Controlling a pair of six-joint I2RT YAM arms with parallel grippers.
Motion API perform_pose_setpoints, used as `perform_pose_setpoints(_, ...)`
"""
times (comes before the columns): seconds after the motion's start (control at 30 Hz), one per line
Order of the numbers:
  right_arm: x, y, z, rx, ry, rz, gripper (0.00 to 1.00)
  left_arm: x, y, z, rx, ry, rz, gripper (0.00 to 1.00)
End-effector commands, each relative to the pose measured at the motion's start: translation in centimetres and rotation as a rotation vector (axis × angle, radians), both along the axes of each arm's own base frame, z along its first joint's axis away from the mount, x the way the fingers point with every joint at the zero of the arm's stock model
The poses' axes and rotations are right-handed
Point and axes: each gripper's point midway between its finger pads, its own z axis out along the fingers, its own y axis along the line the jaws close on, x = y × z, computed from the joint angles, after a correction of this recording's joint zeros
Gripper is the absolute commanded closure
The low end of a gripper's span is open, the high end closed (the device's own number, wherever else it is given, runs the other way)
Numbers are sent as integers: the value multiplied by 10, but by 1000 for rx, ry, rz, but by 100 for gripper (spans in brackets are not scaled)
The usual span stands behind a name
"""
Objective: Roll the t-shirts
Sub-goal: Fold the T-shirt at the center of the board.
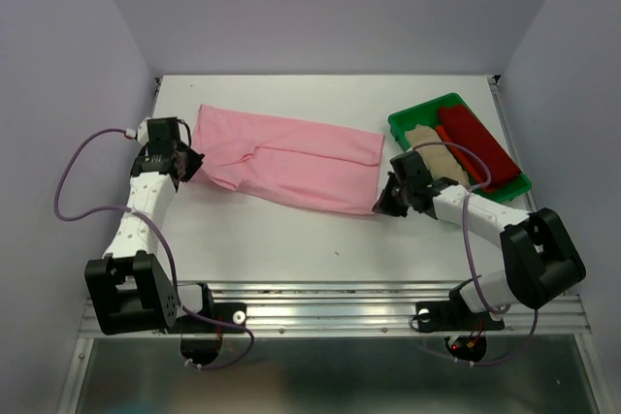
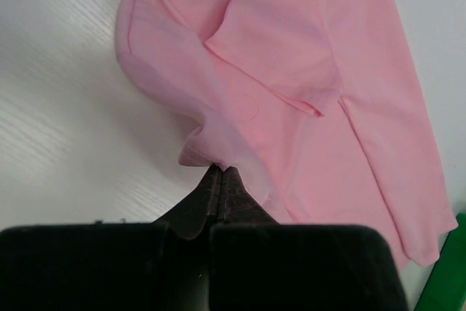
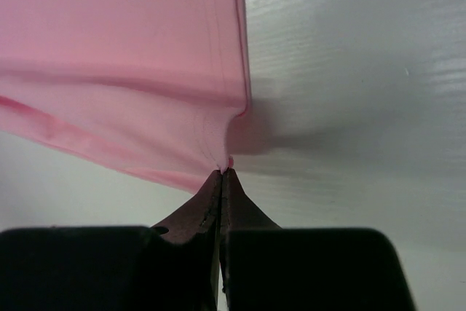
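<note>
Soft pink t-shirt (image 1: 291,162) lying folded
Left gripper (image 2: 220,172) and right gripper (image 3: 222,172) are pinching its near corners, jaws closed.

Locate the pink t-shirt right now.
In the top view the pink t-shirt lies centre-frame, pinched by the left tool at its left end and the right tool at its near-right corner, left of the green tray.

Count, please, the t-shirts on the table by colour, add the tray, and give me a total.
pink t-shirt: 1
dark red t-shirt: 1
beige t-shirt: 1
green tray: 1
Total: 4
</note>
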Motion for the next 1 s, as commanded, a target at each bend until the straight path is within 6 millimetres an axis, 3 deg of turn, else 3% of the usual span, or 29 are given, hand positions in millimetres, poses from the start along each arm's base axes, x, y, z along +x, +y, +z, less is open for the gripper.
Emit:
perform_pose_setpoints(0.0,-18,-1,-4,2,34,42,99,-24,8,-6,61,21,17,100)
perform_pose_setpoints(0.23,-24,-10,-14,-23,53,14,99,-29,10,-11,68,31,22,100)
perform_pose_setpoints(0.43,-10,-15,3,-51,-16,-18,99,-15,13,10,87,-14,27,100)
perform_pose_setpoints(0.67,8,-14,18,-69,-67,-27,99,11,16,38,91,-75,29,100)
perform_pose_setpoints(0.8,28,-15,30,-93,-111,-43,99,27,16,47,92,-102,30,100)
perform_pose_setpoints(0.97,53,-15,45,-111,-155,-39,99,48,17,47,91,-101,24,100)
